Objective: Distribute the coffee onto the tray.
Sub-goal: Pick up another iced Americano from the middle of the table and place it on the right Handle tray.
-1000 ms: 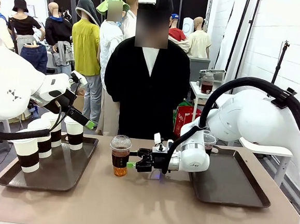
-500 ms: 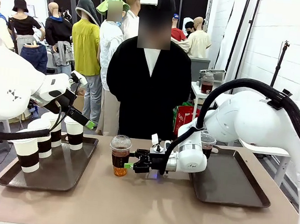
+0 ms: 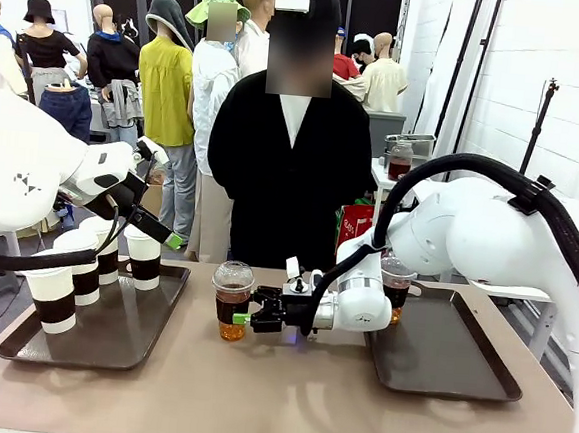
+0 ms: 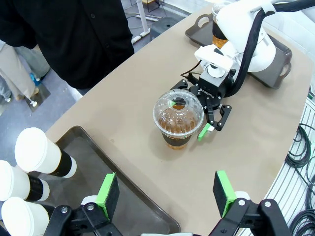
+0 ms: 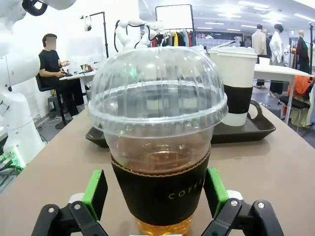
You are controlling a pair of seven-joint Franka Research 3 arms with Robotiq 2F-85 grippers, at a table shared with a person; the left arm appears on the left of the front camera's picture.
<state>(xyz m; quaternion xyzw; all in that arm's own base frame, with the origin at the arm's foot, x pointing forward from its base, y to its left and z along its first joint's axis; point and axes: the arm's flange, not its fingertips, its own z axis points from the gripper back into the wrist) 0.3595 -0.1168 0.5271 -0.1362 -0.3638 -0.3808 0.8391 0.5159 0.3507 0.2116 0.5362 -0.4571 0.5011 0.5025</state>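
Observation:
A clear domed-lid coffee cup [image 3: 231, 300] with amber drink and a dark sleeve stands on the table's middle. My right gripper [image 3: 245, 308] is open, one green pad on each side of that sleeve [image 5: 162, 189], just above the cup's base. From above, the cup [image 4: 178, 118] sits between those fingers [image 4: 204, 132]. A second clear cup [image 3: 397, 280] stands on the right tray [image 3: 448, 364]. Several white lidded cups [image 3: 58, 294] with brown sleeves stand on the left tray [image 3: 109, 348]. My left gripper [image 3: 163, 232] hangs open above that tray, holding nothing [image 4: 166, 191].
A person in black [image 3: 288, 176] stands at the far edge, behind the middle cup. The tan tabletop [image 3: 275, 406] lies bare in front of both trays. The right tray's front half is bare. More people and tables are farther back.
My right gripper has slid left along the table until its open fingers straddle the clear cup. The left arm and the cups have stayed put.

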